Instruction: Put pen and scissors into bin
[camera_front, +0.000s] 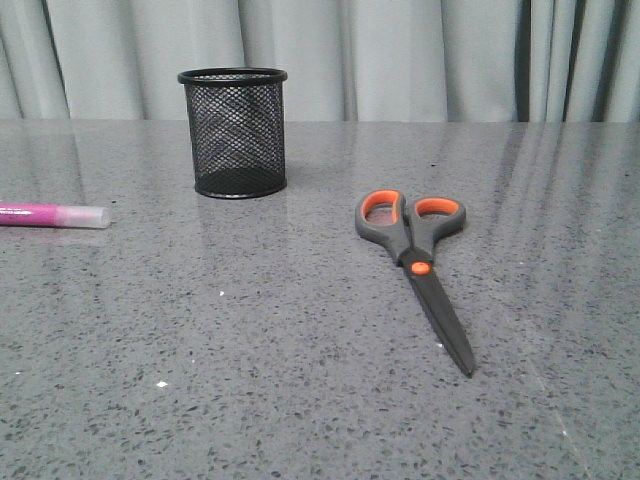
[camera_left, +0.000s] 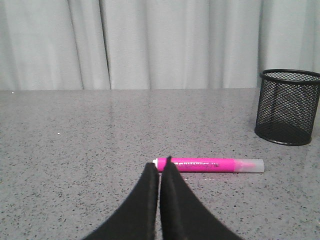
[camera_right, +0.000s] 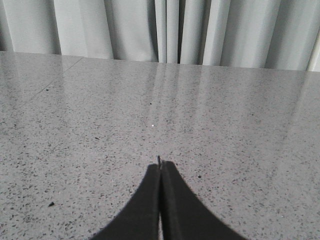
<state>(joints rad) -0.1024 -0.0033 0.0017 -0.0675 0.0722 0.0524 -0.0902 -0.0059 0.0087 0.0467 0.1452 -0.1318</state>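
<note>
Pen (camera_left: 208, 164) lies flat on the grey table (camera_front: 250, 380) just past the left gripper (camera_left: 160, 167), whose black fingers are pressed together on nothing. Right gripper (camera_right: 160, 167) is likewise closed and empty over bare table. Front view cuts the pen off at the left edge. Scissors (camera_front: 415, 265) lie closed, right of the upright bin (camera_front: 234, 132).

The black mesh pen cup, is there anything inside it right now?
Nothing shows inside the black wire-mesh pen cup: the mesh lets the grey curtain and the cup's far wall show through. The pink pen and the grey-and-orange scissors lie outside on the table. Its solid base hides the very bottom.
</note>
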